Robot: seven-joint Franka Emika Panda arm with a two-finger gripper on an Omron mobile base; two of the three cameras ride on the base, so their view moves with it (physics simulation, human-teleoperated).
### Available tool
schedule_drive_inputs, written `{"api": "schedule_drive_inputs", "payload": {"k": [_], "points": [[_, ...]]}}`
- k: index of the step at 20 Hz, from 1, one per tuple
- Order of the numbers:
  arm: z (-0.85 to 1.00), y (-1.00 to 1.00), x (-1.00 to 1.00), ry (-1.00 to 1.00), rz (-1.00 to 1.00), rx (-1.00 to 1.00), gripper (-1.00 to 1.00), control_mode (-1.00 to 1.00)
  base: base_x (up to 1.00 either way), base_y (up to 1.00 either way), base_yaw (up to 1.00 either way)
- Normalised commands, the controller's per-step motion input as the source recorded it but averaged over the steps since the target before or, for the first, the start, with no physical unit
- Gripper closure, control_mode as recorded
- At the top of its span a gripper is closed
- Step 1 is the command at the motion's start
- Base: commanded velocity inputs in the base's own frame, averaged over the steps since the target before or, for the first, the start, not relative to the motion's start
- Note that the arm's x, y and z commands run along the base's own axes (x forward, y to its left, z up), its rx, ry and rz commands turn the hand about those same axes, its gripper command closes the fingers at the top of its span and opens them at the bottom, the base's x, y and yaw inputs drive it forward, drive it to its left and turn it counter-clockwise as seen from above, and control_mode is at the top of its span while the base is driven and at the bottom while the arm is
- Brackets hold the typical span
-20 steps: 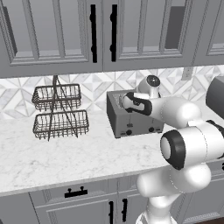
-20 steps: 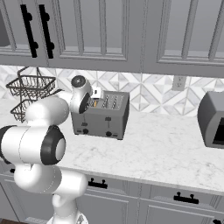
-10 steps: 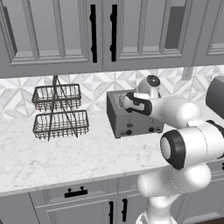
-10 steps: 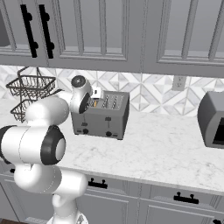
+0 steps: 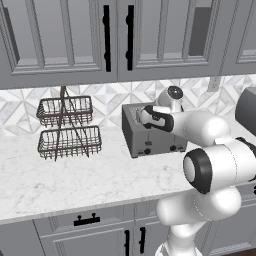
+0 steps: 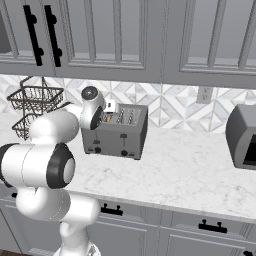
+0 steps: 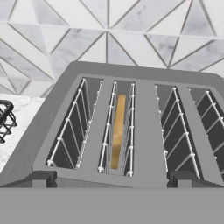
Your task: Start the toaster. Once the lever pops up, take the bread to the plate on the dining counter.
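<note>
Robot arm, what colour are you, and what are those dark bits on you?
The arm is glossy white, made of fat rounded segments like smooth balls and tubes. Black rings wrap around its joints, and a round dark grey cap sits on top near the wrist. The hand by the toaster is white with a black band. No cables or markings show.

The white Franka arm with dark joints reaches forward, elbow bent, its two-finger gripper [image 5: 141, 116] pointing downward, jaws spread wide.

Above the toaster [image 6: 116, 131] the upper cabinets [image 6: 125, 35] cap the headroom; the wire basket rack [image 5: 67, 127] stands well left, a dark appliance [image 6: 243, 136] well right, marble counter [image 6: 190, 165] open between
</note>
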Motion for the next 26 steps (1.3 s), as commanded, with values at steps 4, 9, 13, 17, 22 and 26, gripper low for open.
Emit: {"api": "schedule_drive_inputs", "payload": {"k": [4, 9, 13, 17, 22, 26], "points": [[0.00, 0.00, 0.00, 0.00, 0.00, 0.00, -1.00, -1.00, 0.00, 0.00, 0.00], [0.00, 0.00, 0.00, 0.00, 0.00, 0.00, -1.00, -1.00, 0.00, 0.00, 0.00], [0.00, 0.00, 0.00, 0.00, 0.00, 0.00, -1.00, -1.00, 0.00, 0.00, 0.00], [0.00, 0.00, 0.00, 0.00, 0.00, 0.00, -1.00, -1.00, 0.00, 0.00, 0.00], [0.00, 0.00, 0.00, 0.00, 0.00, 0.00, -1.00, -1.00, 0.00, 0.00, 0.00], [0.00, 0.00, 0.00, 0.00, 0.00, 0.00, -1.00, -1.00, 0.00, 0.00, 0.00]]}}
